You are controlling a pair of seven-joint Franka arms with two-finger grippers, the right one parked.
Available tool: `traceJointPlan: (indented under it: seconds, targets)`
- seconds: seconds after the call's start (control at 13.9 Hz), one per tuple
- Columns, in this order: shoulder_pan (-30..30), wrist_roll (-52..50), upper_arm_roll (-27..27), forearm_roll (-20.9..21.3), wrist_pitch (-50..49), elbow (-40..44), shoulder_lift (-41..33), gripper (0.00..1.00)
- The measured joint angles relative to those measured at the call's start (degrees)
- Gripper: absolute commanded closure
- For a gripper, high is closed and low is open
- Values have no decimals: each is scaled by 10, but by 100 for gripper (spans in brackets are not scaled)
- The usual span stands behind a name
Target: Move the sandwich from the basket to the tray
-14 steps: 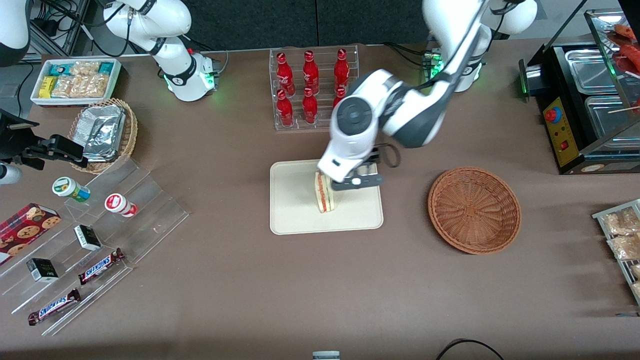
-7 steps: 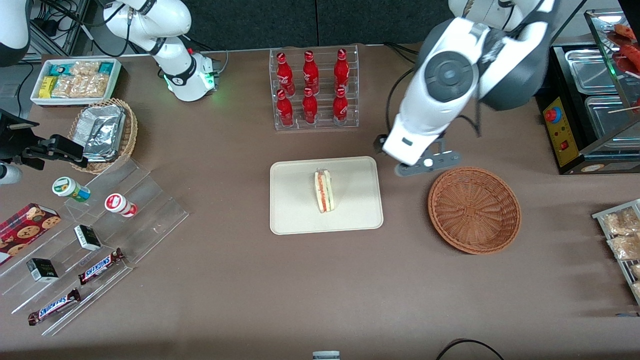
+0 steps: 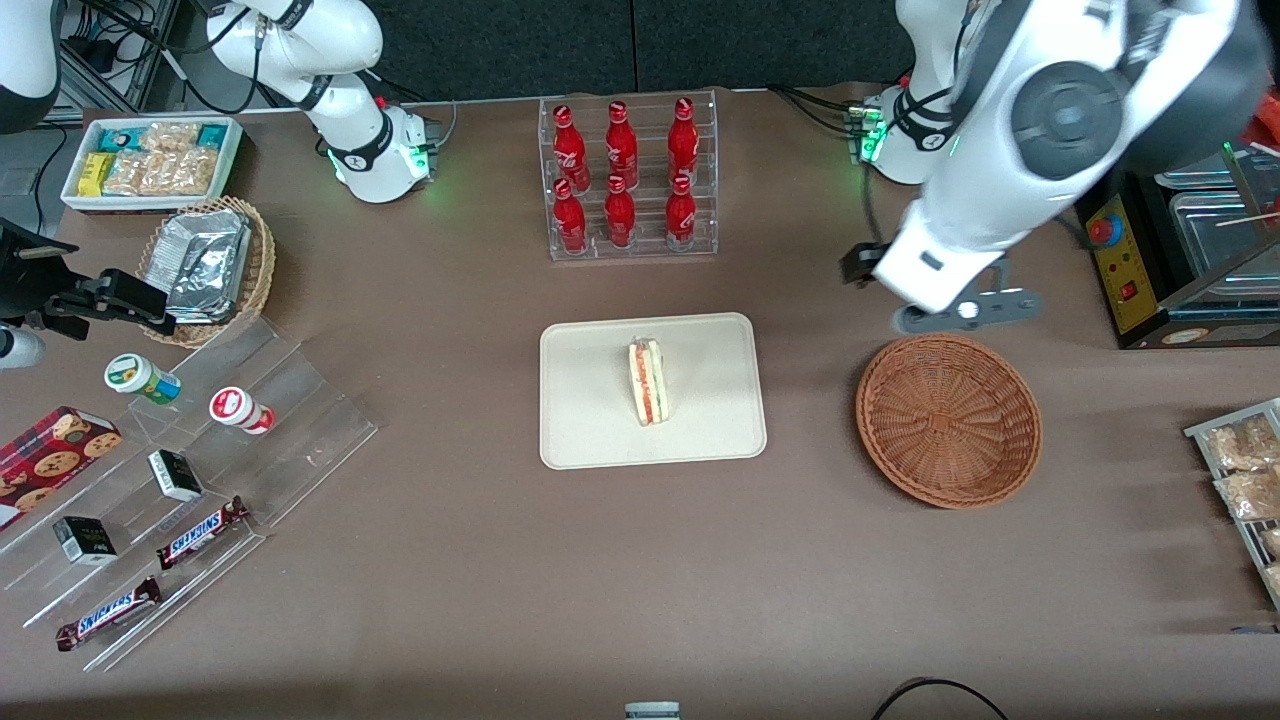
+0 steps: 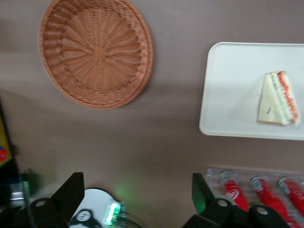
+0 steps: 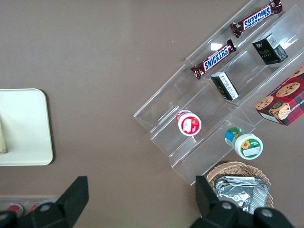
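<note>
Tray (image 3: 700, 440), cream, mid-table: sandwich (image 3: 647, 381) on it, on edge, red filling showing. Basket (image 3: 947, 420), reddish-brown wicker, beside tray twd working arm's end, nothing in it. Gripper (image 4: 137, 197) up above table just past basket rim, farther from front cam, well apart from sandwich; fingers spread wide, holding nothing. Snickers bars (image 3: 200, 532) on clear stand, parked arm's end.

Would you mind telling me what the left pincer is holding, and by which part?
Nothing: the left pincer is open and empty above the table near the basket; the sandwich rests on the tray.
</note>
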Motion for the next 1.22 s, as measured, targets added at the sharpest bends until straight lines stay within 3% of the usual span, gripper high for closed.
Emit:
traceJointPlan:
  seconds: [0.22,0.58,0.79,1.22]
  targets:
    - [17,70,35,0,-24,-3,-26,0]
    - [99,190,40,1,-38,-21,-64,0]
    - [147,253,36,1,-49,-28,-83,0]
    - [195,285,-4,21,-49,-37,-98,0]
